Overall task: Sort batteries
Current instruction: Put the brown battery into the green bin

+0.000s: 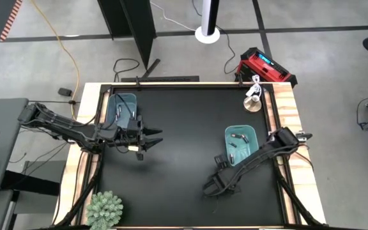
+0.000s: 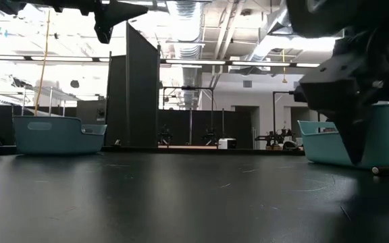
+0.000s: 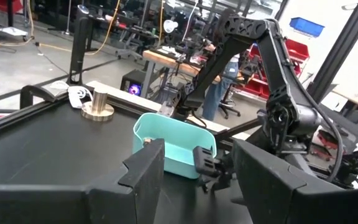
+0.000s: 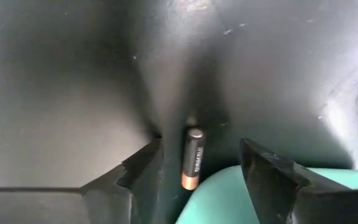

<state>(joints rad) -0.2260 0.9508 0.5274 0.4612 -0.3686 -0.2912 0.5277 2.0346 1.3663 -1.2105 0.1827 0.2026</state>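
right gripper (image 4: 194,165) is down at the black table (image 1: 177,121), just beside the right teal bin (image 1: 241,143), on the side toward the table's near edge. its fingers (image 4: 129,171) are spread, standing either side of 1 dark battery with a copper end (image 4: 192,158) that lies flat on the table between them; whether either finger touches it cannot be told. the bin's rim shows close under the battery in the right wrist view. several batteries (image 1: 237,137) already lie inside that bin.

left gripper (image 1: 151,139) waits raised over the table, beside the left teal bin (image 1: 122,107) on the side toward the right bin, fingers parted and holding nothing visible.

judgement: the step in hand is the pickup of this battery.

risks noted:
1. battery is round and lies loose; uneven closing could roll or squirt it out.
2. the bin sits very near; a finger could catch its wall and shift it.
3. a grip near 1 end could let the battery tilt on lifting.
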